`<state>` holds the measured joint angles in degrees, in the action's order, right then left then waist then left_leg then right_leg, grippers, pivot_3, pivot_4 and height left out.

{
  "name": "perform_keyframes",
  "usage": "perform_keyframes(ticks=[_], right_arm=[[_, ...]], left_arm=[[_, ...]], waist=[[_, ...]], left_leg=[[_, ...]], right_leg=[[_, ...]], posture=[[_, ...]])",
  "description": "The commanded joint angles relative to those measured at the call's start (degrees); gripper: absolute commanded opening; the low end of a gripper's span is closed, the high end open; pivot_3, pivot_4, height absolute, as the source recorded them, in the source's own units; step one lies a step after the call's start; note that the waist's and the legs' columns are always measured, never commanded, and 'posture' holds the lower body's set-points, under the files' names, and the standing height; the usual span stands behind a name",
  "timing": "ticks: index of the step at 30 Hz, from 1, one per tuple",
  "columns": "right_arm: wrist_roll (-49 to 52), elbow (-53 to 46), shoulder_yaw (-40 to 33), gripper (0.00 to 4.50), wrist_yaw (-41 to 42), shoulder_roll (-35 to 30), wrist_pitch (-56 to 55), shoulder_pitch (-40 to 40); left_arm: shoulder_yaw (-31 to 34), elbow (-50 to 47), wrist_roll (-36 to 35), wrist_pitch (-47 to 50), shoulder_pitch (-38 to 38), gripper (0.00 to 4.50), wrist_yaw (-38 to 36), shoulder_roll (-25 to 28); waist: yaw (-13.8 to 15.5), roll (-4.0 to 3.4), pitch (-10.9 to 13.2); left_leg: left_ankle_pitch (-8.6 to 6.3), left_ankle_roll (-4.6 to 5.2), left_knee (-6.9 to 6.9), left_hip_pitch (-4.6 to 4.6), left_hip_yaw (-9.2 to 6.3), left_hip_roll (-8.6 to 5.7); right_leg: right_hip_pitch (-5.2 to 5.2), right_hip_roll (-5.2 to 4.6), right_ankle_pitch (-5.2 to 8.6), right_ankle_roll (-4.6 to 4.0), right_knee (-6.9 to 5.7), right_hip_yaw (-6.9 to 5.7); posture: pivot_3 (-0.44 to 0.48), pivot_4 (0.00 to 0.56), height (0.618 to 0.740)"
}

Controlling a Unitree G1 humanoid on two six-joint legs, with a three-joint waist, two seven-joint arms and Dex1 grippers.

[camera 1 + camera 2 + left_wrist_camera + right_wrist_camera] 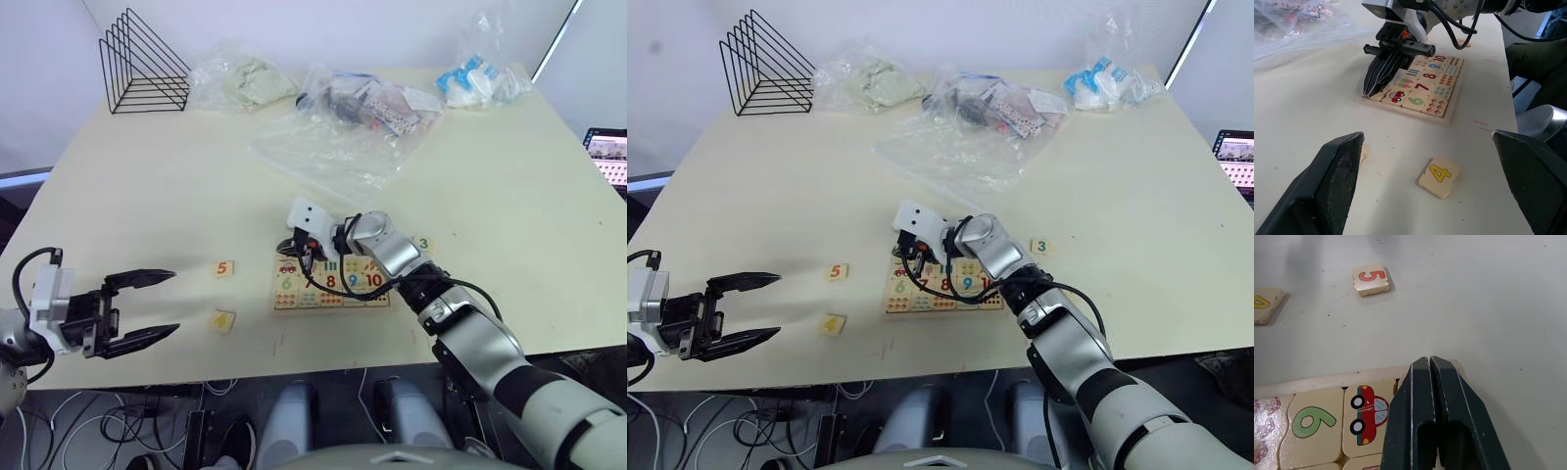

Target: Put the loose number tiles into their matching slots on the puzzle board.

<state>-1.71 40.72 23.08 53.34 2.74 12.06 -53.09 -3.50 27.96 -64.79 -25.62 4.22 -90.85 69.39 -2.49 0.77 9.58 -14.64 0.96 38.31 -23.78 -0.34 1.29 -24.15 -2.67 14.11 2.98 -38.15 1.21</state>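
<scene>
While the right gripper (pixel 301 257) bears down on the far-left corner of the puzzle board (pixel 331 284), its two black fingers are pressed flat together with nothing visibly between them (the right wrist view shows the tips closed against each other at the board's edge, beside the red car tile (pixel 1367 413)). It looks to be pushing a piece home, not carrying one, though whatever lies under the tips is hidden.

Board status: most slots are filled. Tiles 6, 7, 8, 9 and 10 sit in a row, with picture and dot tiles around them.

Still loose on the table (pixel 147 186):
- 5 tile (pixel 224 268), left of the board, apart from it.
- 4 tile (pixel 223 320), nearer the front edge, also left of the board.
- 3 tile (pixel 423 244), just off the board's right side.

The left gripper (pixel 147 307) hovers low over the front-left part of the table, fingers spread wide and empty, facing the 4 tile, which lies between it and the board.

Judgement: well past halfway; at least three tiles remain to be placed, the 4 being the handiest for the left arm.
</scene>
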Motion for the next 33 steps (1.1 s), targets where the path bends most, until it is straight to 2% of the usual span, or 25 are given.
perform_keyframes(ticks=[1,33], right_arm=[[0.2,0.3,-0.6,0.04,1.1,0.1,-0.7,0.0],[-2.5,14.9,-1.5,0.04,7.0,-1.9,-11.1,-4.0]], left_arm=[[0.8,-0.4,-0.4,-0.4,-0.1,4.50,-1.6,0.6],[1.6,-1.3,-0.8,-0.1,1.2,4.50,-1.6,1.4]], waist=[[0.0,0.01,0.0],[0.1,-0.13,0.1]], left_leg=[[0.00,0.00,0.00,0.00,0.01,0.00],[0.00,0.00,0.02,0.22,0.00,0.00]], right_leg=[[0.00,0.00,0.00,0.00,0.00,0.00],[0.22,0.00,0.00,-0.01,-0.03,-0.01]], posture=[[0.000,0.150,0.740],[0.000,0.150,0.740]])
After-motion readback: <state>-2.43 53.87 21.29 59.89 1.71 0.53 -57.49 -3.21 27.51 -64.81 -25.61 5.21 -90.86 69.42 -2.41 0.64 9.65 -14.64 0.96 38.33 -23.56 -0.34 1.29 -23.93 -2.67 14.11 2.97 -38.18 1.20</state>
